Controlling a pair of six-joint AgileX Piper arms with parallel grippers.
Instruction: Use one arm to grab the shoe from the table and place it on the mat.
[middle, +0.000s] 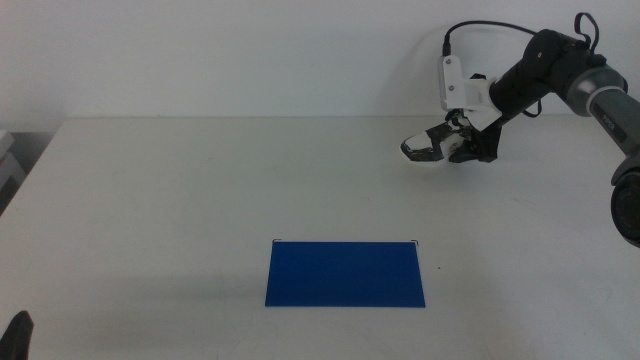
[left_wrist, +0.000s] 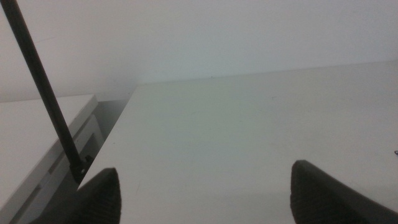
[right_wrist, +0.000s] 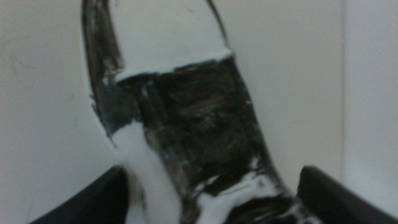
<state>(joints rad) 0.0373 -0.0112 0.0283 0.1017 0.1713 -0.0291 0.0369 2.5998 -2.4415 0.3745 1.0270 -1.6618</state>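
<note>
The shoe (middle: 425, 148), a small white sneaker with black mottled panels, lies at the far right of the table (middle: 200, 190). My right gripper (middle: 462, 140) is down at the shoe's heel end. In the right wrist view the shoe (right_wrist: 193, 124) fills the space between the jaws of the right gripper (right_wrist: 211, 183), which stand apart on either side of it. The blue mat (middle: 345, 273) lies flat near the front, well to the left of the shoe and nearer. My left gripper (middle: 18, 335) waits at the bottom left corner, open and empty (left_wrist: 205, 183).
The table's left edge drops off beside a white shelf unit (left_wrist: 37, 137). A thin black rod (left_wrist: 43, 93) slants down in front of it. A white wall stands behind the table.
</note>
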